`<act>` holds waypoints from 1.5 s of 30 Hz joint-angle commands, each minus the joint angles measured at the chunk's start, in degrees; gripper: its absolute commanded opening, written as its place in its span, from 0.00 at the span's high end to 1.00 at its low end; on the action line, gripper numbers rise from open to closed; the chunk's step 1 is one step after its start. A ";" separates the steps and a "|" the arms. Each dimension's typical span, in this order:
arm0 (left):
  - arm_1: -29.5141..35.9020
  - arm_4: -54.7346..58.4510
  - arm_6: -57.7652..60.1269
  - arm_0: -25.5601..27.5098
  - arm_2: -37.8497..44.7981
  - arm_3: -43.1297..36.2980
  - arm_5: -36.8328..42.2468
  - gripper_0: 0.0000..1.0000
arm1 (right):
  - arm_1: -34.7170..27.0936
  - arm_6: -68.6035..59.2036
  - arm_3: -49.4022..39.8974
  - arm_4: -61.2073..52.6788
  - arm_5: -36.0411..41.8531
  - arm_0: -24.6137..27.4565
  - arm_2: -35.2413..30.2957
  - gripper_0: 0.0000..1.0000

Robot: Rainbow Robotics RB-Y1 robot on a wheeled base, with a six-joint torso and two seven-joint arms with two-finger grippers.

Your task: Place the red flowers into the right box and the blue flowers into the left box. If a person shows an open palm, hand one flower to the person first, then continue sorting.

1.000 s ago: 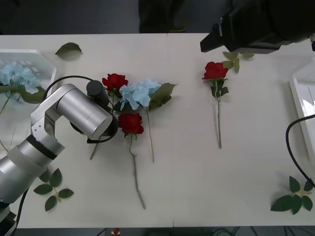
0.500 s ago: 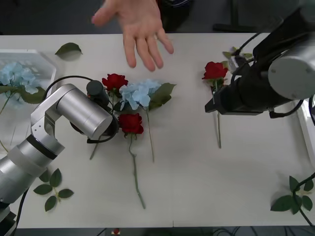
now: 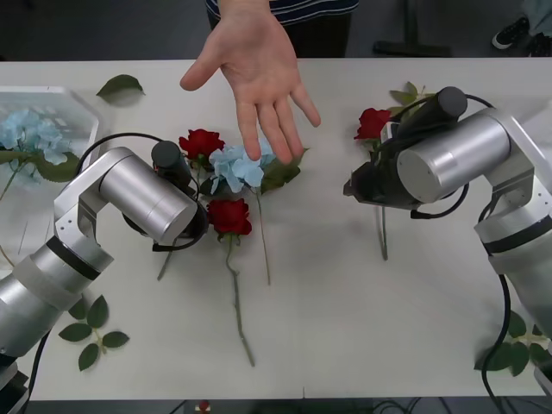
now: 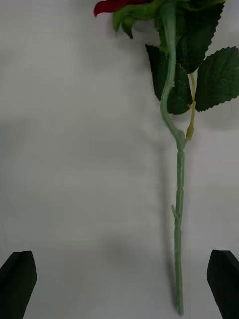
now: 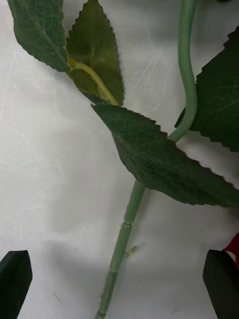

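Your nearest red rose (image 3: pixel 376 124) lies flat on the table (image 3: pixel 345 328), its thin green stem (image 4: pixel 178 199) running between the right end effector's (image 4: pixel 119 284) spread fingers. It's light and springy; I'd pinch mid-stem below the leaves, never the soft bloom. The open palm (image 3: pixel 254 65) waits above the blue cluster (image 3: pixel 240 164). Your left end effector (image 5: pixel 119 284) hovers, spread, over another rose stem (image 5: pixel 124 234).

left tool (image 5: pixel 119 286) lowered, fingers apart | right tool (image 4: pixel 119 284) lowered, fingers apart
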 commanded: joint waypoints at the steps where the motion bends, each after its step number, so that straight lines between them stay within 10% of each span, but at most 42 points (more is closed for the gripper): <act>1: -0.15 -0.03 -1.46 -1.90 0.36 -1.12 0.13 0.00 | 1.94 0.47 5.75 2.83 -7.20 -1.30 -0.25 0.00; 26: -0.15 -0.03 -1.46 -1.90 0.36 -1.12 0.13 0.00 | 3.88 -0.23 19.90 8.28 -23.02 -2.53 1.33 0.00; 29: -0.15 -0.03 -1.46 -1.90 0.36 -1.12 0.13 0.00 | 3.88 0.20 19.90 8.28 -23.02 -2.45 1.42 0.28; 32: -0.15 -0.03 -1.46 -1.90 0.36 -1.12 0.13 0.00 | 3.79 0.47 19.90 9.51 -23.02 -2.45 2.21 0.98; 45: -0.15 -0.03 -1.46 -1.90 0.36 -1.12 0.13 0.00 | 3.70 1.35 20.51 10.39 -23.02 -2.45 2.74 1.00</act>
